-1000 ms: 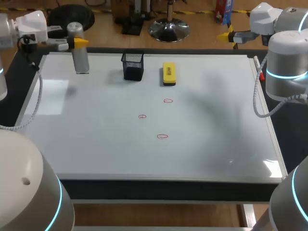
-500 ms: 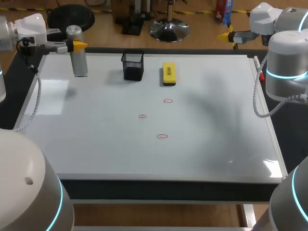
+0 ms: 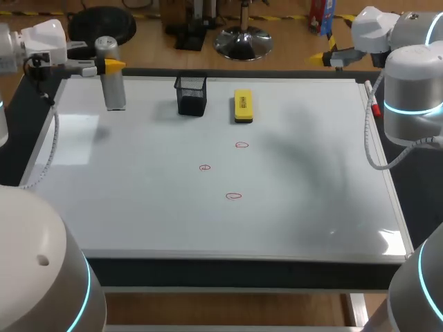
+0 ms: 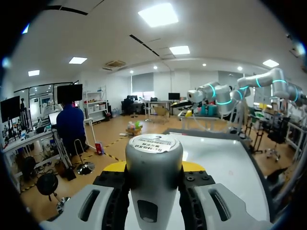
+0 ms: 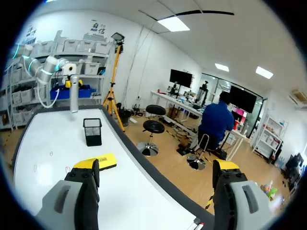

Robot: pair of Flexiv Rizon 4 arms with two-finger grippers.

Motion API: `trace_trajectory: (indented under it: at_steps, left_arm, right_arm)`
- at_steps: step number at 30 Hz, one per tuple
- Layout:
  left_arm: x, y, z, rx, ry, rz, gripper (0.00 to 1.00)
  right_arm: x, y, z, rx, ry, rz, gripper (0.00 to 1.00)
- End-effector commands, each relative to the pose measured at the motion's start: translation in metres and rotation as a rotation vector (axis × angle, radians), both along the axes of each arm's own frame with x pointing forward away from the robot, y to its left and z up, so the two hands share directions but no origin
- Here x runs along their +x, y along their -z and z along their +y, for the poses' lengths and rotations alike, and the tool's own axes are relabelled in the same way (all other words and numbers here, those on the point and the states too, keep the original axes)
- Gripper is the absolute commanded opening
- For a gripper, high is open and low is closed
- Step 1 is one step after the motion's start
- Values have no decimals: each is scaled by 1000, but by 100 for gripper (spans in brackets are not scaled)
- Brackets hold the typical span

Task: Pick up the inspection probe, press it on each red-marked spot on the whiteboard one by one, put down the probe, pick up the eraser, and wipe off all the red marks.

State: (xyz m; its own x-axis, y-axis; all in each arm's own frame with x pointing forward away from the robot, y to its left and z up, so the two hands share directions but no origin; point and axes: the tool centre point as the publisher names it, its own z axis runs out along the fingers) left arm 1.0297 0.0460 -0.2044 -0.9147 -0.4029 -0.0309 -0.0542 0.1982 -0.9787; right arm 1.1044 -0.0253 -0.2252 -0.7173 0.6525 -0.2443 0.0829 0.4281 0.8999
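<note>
I am looking down on the whiteboard (image 3: 311,207). Three spots are showing near its middle: the nearest red mark (image 3: 234,196), the middle red mark (image 3: 205,167) a little further off and to the left, and the farthest red mark (image 3: 241,145) beyond them.

Further back the yellow eraser (image 3: 243,106) is lying flat, and the black mesh cup (image 3: 192,95) is standing near it on its left.

At the far left corner my left gripper (image 3: 111,64) is clamping the inspection probe (image 3: 115,86) from both sides and holding it upright. I cannot tell whether its foot is touching the board. The probe is showing as a smooth grey cylinder. In the left wrist view its flat top is carrying a round pale label, and a small dark slot is sitting lower on its side.

Past the far right edge my right gripper (image 3: 320,59) is hanging with its fingers spread wide and nothing between them.
</note>
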Motion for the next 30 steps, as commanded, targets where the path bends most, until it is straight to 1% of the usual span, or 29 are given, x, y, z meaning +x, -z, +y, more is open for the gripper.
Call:
trace_trajectory:
  at_steps: [1, 4, 5, 7, 9, 10, 18, 19, 22, 24, 27, 30]
  left_arm:
    - [-1, -1, 0, -1, -2, -3, 0]
    - [-1, -1, 0, -1, -2, -3, 0]
    - [-1, -1, 0, -1, -2, -3, 0]
    - [-1, -1, 0, -1, -2, -3, 0]
    - [-1, -1, 0, -1, -2, -3, 0]
    - [-1, -1, 0, -1, -2, -3, 0]
    - [-1, -1, 0, -1, -2, -3, 0]
    - [-1, -1, 0, -1, -2, -3, 0]
    - [-1, -1, 0, -1, -2, -3, 0]
    - [-1, -1, 0, -1, -2, -3, 0]
    - [-1, -1, 0, -1, -2, -3, 0]
    - [-1, -1, 0, -1, -2, -3, 0]
  right_arm:
    - [0, -3, -3, -135, -180, 95, 100]
    - [-5, 1, 5, -251, -296, 137, 100]
    - [-8, 4, 10, -302, -374, 164, 100]
    - [-13, 9, 18, -411, -489, 209, 100]
    - [-15, 14, 24, -518, -568, 240, 100]
    - [-15, 16, 27, -554, -596, 249, 100]
    - [-9, 27, 49, -725, -743, 268, 100]
    - [-9, 28, 52, -755, -764, 270, 100]
    - [-8, 34, 56, -890, -842, 277, 100]
    - [-10, 36, 59, -925, -913, 299, 100]
    - [-12, 40, 62, -996, -983, 316, 100]
    - [-12, 42, 64, -1063, -1024, 311, 100]
